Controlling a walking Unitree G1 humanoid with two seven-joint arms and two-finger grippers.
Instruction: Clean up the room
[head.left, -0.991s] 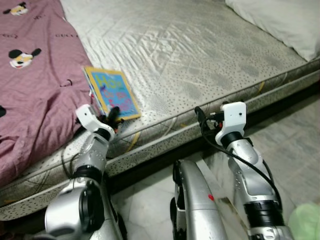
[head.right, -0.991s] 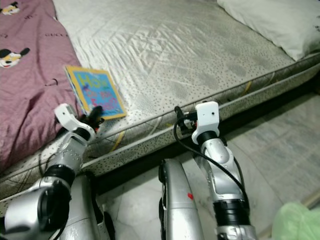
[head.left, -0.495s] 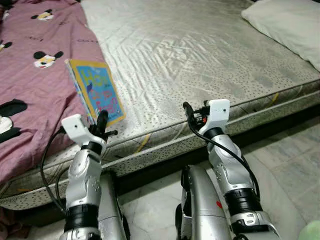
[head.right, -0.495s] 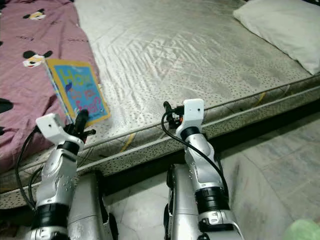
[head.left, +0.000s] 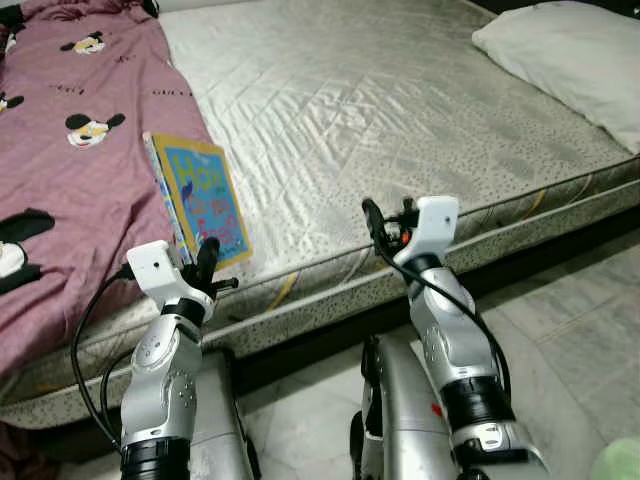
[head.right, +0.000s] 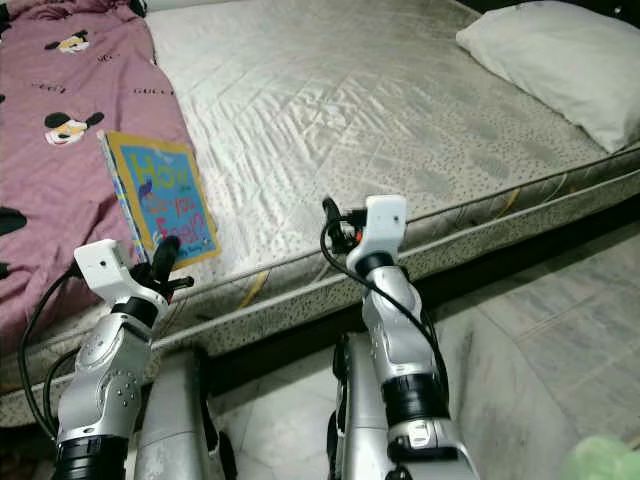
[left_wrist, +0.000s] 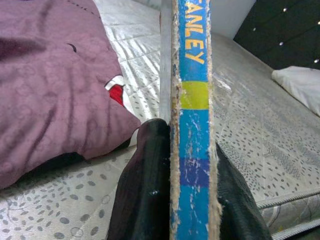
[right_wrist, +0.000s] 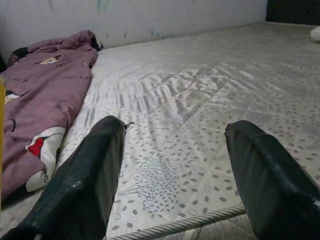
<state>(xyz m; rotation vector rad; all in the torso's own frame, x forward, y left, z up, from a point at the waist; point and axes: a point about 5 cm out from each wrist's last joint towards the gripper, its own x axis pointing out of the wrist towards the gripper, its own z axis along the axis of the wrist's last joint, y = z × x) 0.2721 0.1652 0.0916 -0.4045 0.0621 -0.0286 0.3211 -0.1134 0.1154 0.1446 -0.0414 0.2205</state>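
Note:
A blue picture book (head.left: 203, 195) with a yellow border is held up over the mattress (head.left: 400, 110), beside a purple cartoon-mouse blanket (head.left: 70, 170). My left gripper (head.left: 208, 256) is shut on the book's near edge. In the left wrist view the worn blue edge of the book (left_wrist: 192, 125) stands between the two black fingers (left_wrist: 145, 190). My right gripper (head.left: 385, 222) hovers open over the mattress's front edge, nothing between its fingers (right_wrist: 80, 185).
A white pillow (head.left: 570, 55) lies at the bed's far right. Pale marble floor (head.left: 570, 330) runs along the bed's front edge, with something light green (head.left: 620, 465) at the lower right corner. My own silver legs fill the space below the arms.
The whole view has shifted as the camera moved. The left gripper keeps its hold on the book's near edge, and the right gripper stays open by the mattress edge.

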